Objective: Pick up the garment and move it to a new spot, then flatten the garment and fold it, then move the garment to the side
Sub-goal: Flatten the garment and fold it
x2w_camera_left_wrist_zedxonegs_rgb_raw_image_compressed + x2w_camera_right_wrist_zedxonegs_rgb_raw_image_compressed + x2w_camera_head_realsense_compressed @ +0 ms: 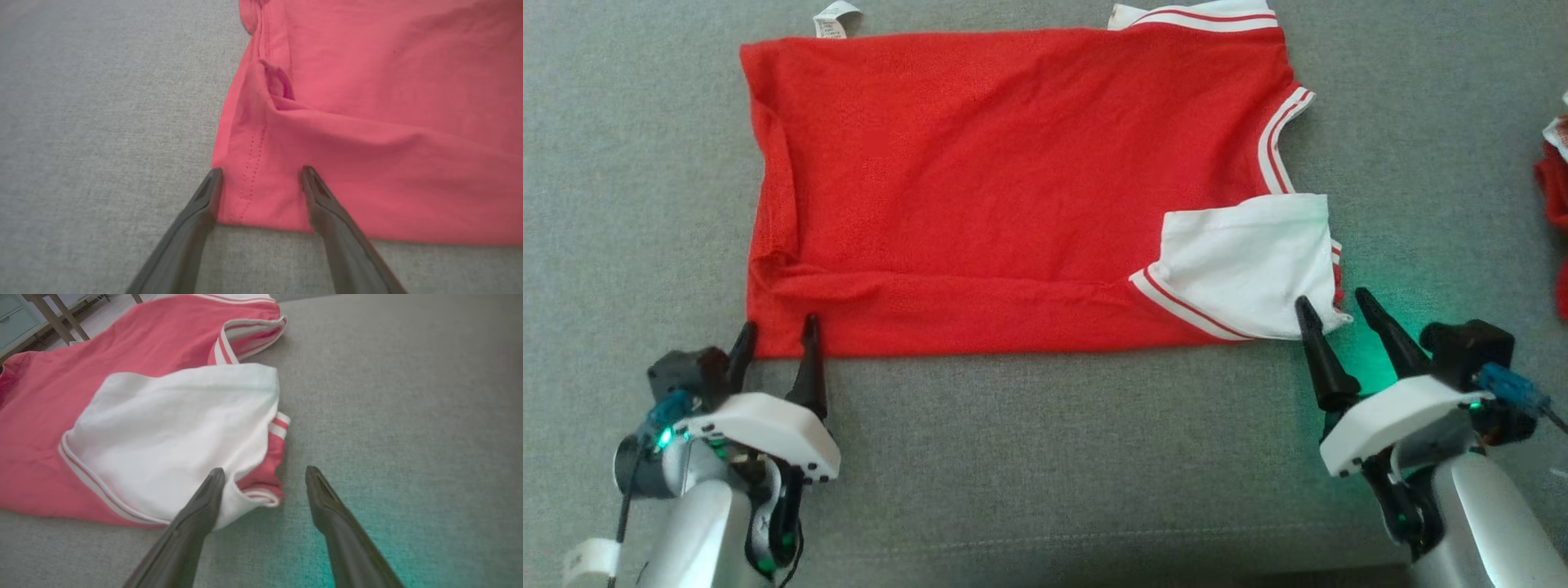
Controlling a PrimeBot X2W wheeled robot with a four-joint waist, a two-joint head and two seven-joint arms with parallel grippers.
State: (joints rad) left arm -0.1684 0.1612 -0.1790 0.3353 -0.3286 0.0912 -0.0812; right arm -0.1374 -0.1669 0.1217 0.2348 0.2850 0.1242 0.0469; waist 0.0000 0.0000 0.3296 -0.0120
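My two grippers sit closest to me, pale shells with long dark tapering fingers. The left gripper [778,324] is spread wide and grasps nothing. Its fingers straddle the near left corner of the garment [1013,180], one tip over bare upholstery and the other over red cloth; I cannot tell whether they touch. The right gripper [1333,298] is likewise spread and empty, with one tip at the corner of the white sleeve [1241,261] and the other over the grey surface [1045,457], where a green glow falls.

The garment is a red knit shirt, soft and lightly creased, lying roughly flat as a rectangle on the coarse woven grey fabric. A rolled fold runs along its near edge, and the hem stitching shows as a dotted line in the left wrist view. The sleeve is folded onto the body and edged with red-and-white striped trim [1278,139].

A small white label [836,18] pokes out at the far edge, its print too small to read.

The shirt's long axis runs left to right, with the hem to my left and the neck end to my right. Another red item [1553,180] lies at the right edge.
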